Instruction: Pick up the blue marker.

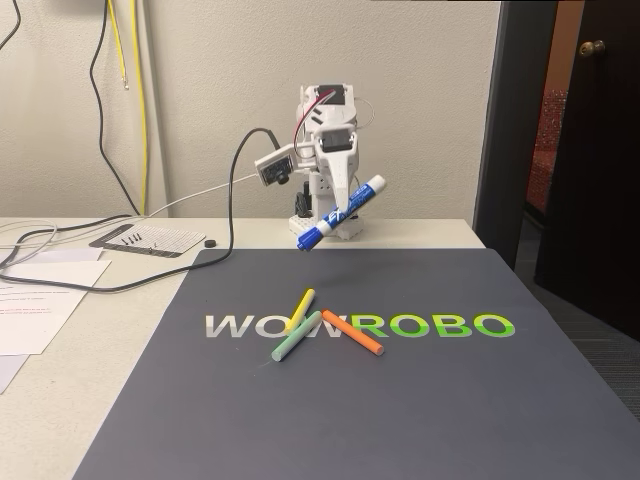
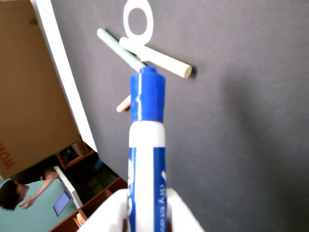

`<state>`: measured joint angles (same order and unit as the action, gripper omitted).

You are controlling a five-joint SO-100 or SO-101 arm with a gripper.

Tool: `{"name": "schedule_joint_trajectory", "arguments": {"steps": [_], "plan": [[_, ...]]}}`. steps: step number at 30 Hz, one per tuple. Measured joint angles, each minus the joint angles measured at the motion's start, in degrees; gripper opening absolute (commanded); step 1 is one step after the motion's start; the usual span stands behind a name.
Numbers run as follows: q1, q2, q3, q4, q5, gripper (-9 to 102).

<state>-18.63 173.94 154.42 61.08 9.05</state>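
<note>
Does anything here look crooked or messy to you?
Only small things: the blue marker hangs tilted in the jaws above the mat, and three thin sticks lie crisscrossed over the lettering. Nothing looks spilled or broken.

Three thin sticks are seen crossed near the middle of a dark mat [image 1: 420, 400] printed WOWROBO: a yellow stick [image 1: 300, 308], a green stick [image 1: 296, 336] and an orange stick [image 1: 351, 333]. Papers [image 1: 45, 300] and a black cable [image 1: 130, 282] are laid by the table's left edge. A dark door [image 1: 590, 150] is shown at right.
</note>
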Motion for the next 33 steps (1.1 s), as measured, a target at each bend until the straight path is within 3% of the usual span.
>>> {"name": "schedule_joint_trajectory", "arguments": {"steps": [16, 33], "plan": [[-0.09, 14.33, 4.04, 6.33, -0.79, 0], [-0.79, 14.59, 4.04, 2.81, -0.79, 0]]}}
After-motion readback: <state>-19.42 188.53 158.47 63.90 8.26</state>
